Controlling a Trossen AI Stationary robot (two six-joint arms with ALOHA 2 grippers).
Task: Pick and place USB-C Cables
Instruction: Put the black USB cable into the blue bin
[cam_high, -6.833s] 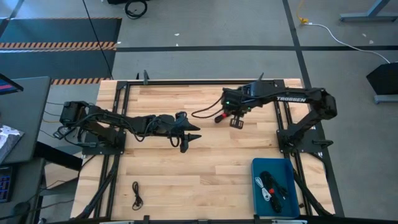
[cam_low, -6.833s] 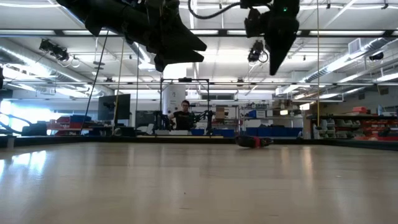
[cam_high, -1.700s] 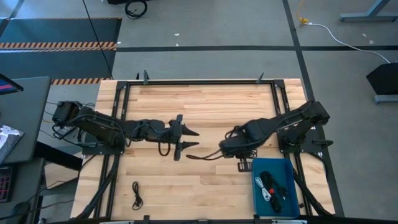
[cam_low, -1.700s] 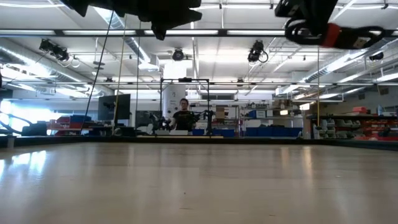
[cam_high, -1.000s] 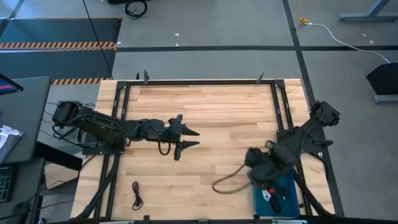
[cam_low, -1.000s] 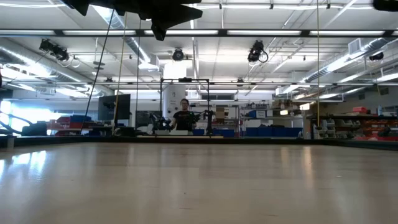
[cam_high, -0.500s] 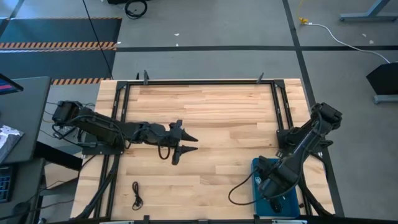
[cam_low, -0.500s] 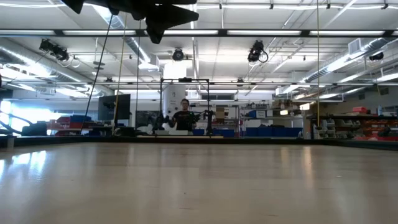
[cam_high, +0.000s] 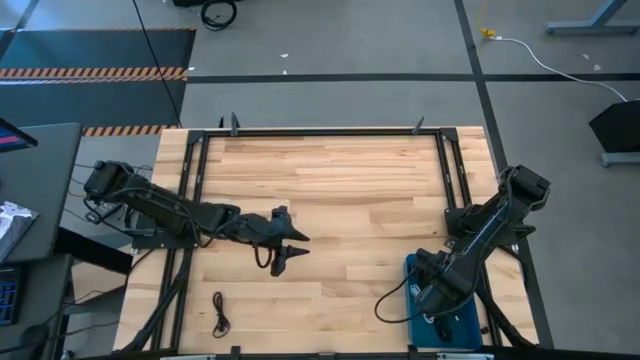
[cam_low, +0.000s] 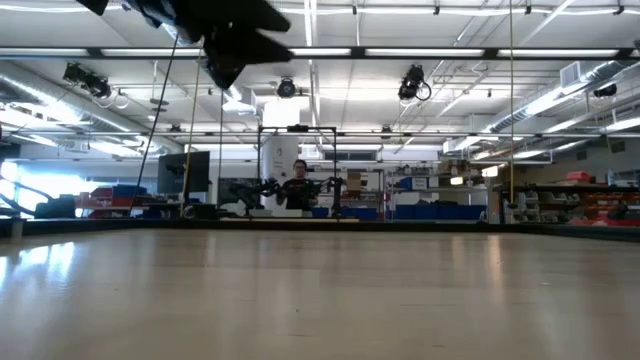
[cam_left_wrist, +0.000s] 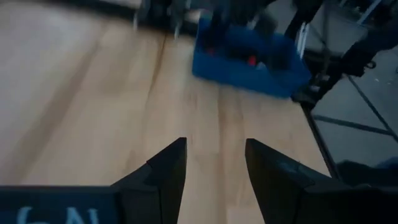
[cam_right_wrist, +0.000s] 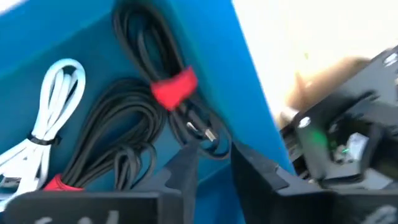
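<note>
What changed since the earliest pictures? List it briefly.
The right gripper carried the red-banded cable from the table's far middle to the blue tray, where it now lies, fingers apart. The left gripper drifted slightly nearer, open and empty. The loose black cable stayed put.

Table (cam_high: 340, 180): pale wood planks showing visible grain, smooth, reflecting ceiling lights in low view. Blue tray (cam_right_wrist: 249, 81): smooth plastic, slight sheen. USB-C Cables (cam_right_wrist: 124, 124): black ones looking like matt rubbery plastic, white one (cam_right_wrist: 53, 106) smooth; red bands (cam_right_wrist: 174, 87) looking matt. Left gripper (cam_left_wrist: 214, 171): dark matt plastic fingers. Table frame (cam_high: 320, 131): black metal rails, matt.
</note>
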